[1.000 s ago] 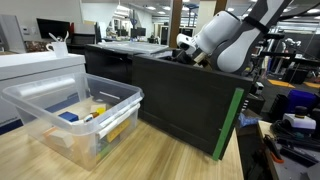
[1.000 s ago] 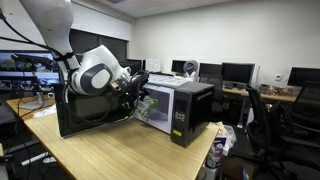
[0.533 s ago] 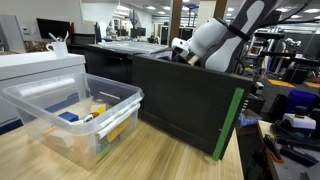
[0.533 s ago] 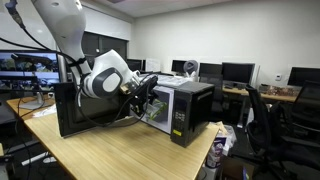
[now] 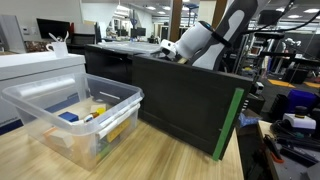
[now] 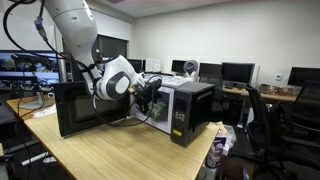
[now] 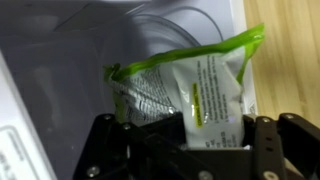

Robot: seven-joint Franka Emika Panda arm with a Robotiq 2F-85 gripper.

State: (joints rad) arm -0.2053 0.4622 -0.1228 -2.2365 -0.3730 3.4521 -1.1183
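Wrist view shows the end effector clamped on a green-and-white bag, held at the mouth of the open microwave, which stands on the counter.

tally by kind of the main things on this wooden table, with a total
microwave: 1
green and white bag, held in the gripper: 1
clear plastic bin: 1 (its contents are too small to sort)
total: 3
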